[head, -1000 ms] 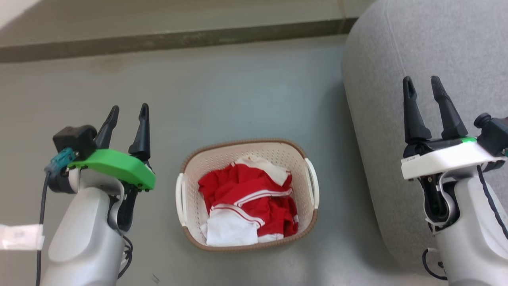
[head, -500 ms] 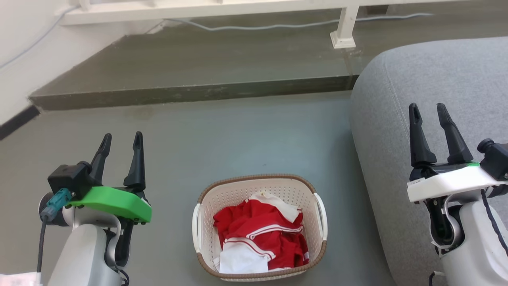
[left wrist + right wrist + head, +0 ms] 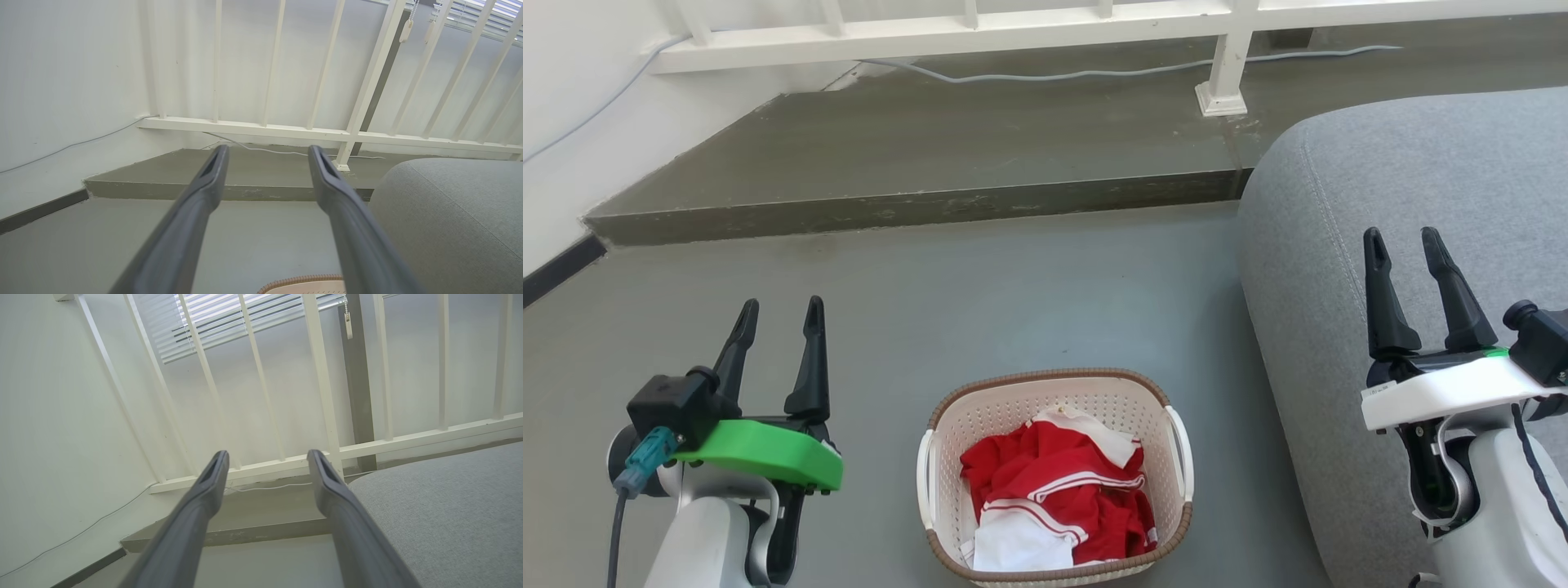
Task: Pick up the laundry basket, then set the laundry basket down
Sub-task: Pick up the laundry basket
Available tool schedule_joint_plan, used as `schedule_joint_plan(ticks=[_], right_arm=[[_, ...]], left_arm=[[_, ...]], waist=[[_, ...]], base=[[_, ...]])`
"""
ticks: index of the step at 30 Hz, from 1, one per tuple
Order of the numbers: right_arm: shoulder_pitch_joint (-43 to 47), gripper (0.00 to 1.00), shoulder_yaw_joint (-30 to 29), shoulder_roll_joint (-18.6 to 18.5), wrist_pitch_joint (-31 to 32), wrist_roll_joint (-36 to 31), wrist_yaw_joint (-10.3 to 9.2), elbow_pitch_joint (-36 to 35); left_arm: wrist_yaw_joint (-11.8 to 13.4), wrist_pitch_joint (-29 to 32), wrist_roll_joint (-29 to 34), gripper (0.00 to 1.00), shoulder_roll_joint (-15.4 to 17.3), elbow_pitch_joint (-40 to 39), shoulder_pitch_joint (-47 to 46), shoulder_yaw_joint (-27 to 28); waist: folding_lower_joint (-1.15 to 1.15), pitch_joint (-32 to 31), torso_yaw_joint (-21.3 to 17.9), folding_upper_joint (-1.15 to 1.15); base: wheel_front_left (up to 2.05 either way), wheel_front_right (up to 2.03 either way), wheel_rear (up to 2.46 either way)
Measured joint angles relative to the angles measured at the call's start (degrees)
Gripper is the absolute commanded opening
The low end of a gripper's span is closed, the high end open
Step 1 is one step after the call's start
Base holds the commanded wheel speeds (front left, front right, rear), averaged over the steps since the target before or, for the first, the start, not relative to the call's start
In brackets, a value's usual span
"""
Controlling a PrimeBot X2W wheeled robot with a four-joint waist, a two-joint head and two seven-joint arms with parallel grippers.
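Hanging at the lower left of the head view, the left gripper (image 3: 782, 304) has its two long dark fingers spread with nothing between them, well apart from anything it must lift. To its right, between the two arms, the rounded cream-white perforated plastic laundry basket with a brown woven-look rim (image 3: 1045, 376) sits upright on the smooth grey floor (image 3: 1029, 286), low in that view. A loose heap of red-and-white clothes (image 3: 1054, 498) lies inside it. Further right, the right gripper (image 3: 1402, 233) is likewise spread and empty, and it shows in front of the rounded grey fabric sofa (image 3: 1421, 163), which lies just beside the basket.

Several things could go wrong, as I judge it:

- The thin white side handles (image 3: 923, 465) lie close against the basket's walls, so a finger may slide past one or snag in the perforations.
- The basket looks light, so a push from one side alone could skate it across the floor.
- If one arm rises ahead of the other, the basket would tilt and the clothes could spill.
- The right arm has little room beside the sofa and may brush the cushion on its way down.
- As the robot bends, the basket may slip below the head view's bottom edge.
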Motion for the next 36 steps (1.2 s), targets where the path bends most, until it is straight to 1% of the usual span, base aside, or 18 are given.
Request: schedule_joint_plan(ticks=[6,27,36], right_arm=[[0.7,1.00,0.0,0.0,0.0,-0.2,0.00,-0.3],[1.0,1.00,0.3,0.5,0.0,-0.4,0.00,-0.5],[1.0,1.00,1.9,0.5,0.0,-0.4,0.00,-0.6]], left_arm=[[0.0,0.0,1.5,1.00,-0.3,-1.4,1.1,0.4],[0.0,0.0,2.1,1.00,-1.3,-3.6,2.9,1.5],[0.0,0.0,3.0,1.00,-1.5,-4.1,2.9,0.2]], waist=[[0.00,0.0,-0.1,0.00],[0.00,1.0,-0.5,0.00],[0.00,3.5,-0.5,0.00]], base=[[0.00,0.00,0.00],[0.00,0.00,0.00],[0.00,0.00,0.00]])
